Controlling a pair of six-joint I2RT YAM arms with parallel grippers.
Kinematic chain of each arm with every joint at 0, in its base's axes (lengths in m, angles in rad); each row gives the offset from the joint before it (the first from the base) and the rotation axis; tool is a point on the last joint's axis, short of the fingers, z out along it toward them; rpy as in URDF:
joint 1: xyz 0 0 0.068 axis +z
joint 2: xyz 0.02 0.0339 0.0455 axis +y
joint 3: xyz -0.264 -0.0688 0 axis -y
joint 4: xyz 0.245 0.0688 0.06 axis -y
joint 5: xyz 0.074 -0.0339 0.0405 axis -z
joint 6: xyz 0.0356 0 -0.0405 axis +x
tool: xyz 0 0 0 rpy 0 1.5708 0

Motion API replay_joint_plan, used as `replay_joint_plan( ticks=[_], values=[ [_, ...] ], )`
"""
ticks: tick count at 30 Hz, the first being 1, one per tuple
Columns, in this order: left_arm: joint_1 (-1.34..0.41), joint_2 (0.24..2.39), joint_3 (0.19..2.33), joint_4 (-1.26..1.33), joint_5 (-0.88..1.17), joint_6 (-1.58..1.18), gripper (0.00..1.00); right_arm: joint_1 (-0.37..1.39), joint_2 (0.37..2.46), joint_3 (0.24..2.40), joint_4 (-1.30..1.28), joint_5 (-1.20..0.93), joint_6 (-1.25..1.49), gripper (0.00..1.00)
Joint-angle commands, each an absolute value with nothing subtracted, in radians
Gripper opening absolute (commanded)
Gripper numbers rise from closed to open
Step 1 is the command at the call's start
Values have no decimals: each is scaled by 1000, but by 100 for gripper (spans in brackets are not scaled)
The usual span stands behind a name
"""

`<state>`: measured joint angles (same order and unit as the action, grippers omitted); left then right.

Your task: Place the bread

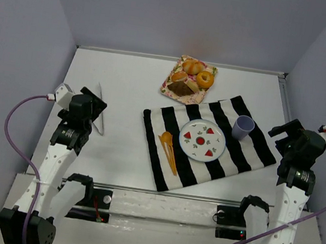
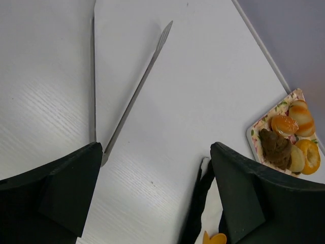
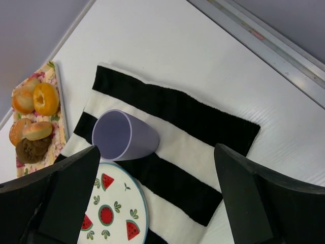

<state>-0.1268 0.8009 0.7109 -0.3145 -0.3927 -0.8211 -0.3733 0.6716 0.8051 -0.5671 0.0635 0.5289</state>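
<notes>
Bread point(image 1: 181, 89) on floral tray point(image 1: 213, 69) beside buns point(image 1: 190, 66)

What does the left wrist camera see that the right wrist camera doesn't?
Only the left wrist camera shows the metal tongs lying on the white table, plus the tip of an orange utensil. Only the right wrist camera shows the purple cup and the watermelon plate. Both show the tray with the dark brown bread among golden buns, and some striped cloth.

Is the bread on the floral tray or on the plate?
On the floral tray: the dark brown bread lies there among golden buns; the watermelon plate holds no food.
</notes>
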Motion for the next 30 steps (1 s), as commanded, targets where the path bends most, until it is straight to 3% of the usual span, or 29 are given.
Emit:
replay_joint_plan(
  ticks=[1,8,14,22,30],
  values=[
    [-123,793,706,-261,-423,-801,99,-379,673,811,-512,46,511,100],
    [-123,790,736,-250,-525,-822,99,-379,676,802,-503,9,483,100],
    [-123,774,689,-126,-336,-698,99,-379,672,802,-499,-37,468,100],
    [-126,1084,814,-314,-443,-709,99,-379,693,798,-492,-40,469,100],
    [-127,1345,867,-336,-520,-692,99,-379,707,798,-488,-46,469,100]
  ],
)
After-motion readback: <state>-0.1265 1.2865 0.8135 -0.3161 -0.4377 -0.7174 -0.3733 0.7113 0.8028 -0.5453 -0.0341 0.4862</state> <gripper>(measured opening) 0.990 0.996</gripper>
